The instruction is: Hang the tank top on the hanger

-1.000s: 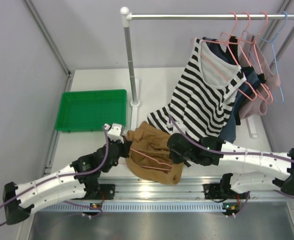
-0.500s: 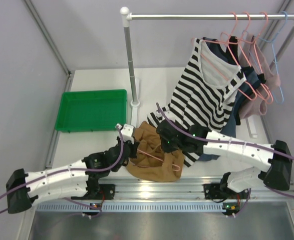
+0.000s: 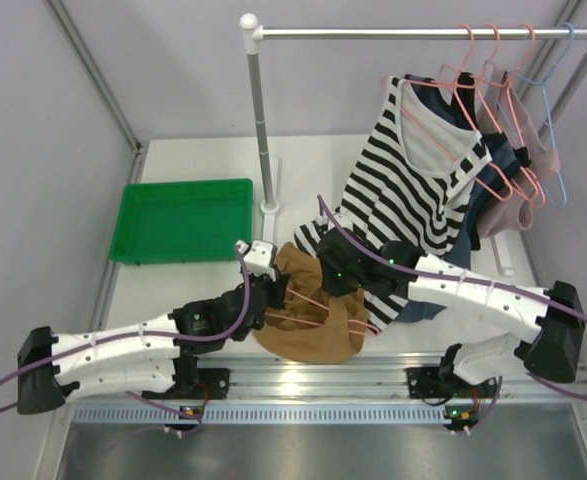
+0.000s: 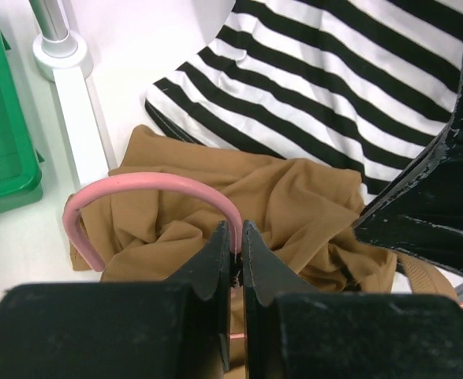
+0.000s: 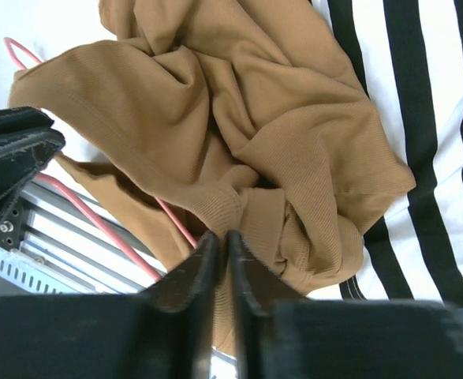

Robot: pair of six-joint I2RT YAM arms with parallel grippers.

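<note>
Left arm (image 3: pixel 113 355) and right arm (image 3: pixel 478 292): white link shells dotted with small holes, black joint housings. A purple cable (image 3: pixel 322 212) loops along each. Left gripper (image 4: pixel 233 230) is black with paint scuffed grey. Tiny green lights (image 3: pixel 345 277) near the right wrist, possibly LEDs.

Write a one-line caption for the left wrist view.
Left pincer shut on the pink hanger at its hook, with the tan tank top bunched behind it and the striped top beyond.

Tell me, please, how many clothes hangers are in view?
5. Three pink hangers and a blue hanger hang on the rail; one pink hanger is above the table with the tank top, held by the left gripper. Garments may hide others.
</note>
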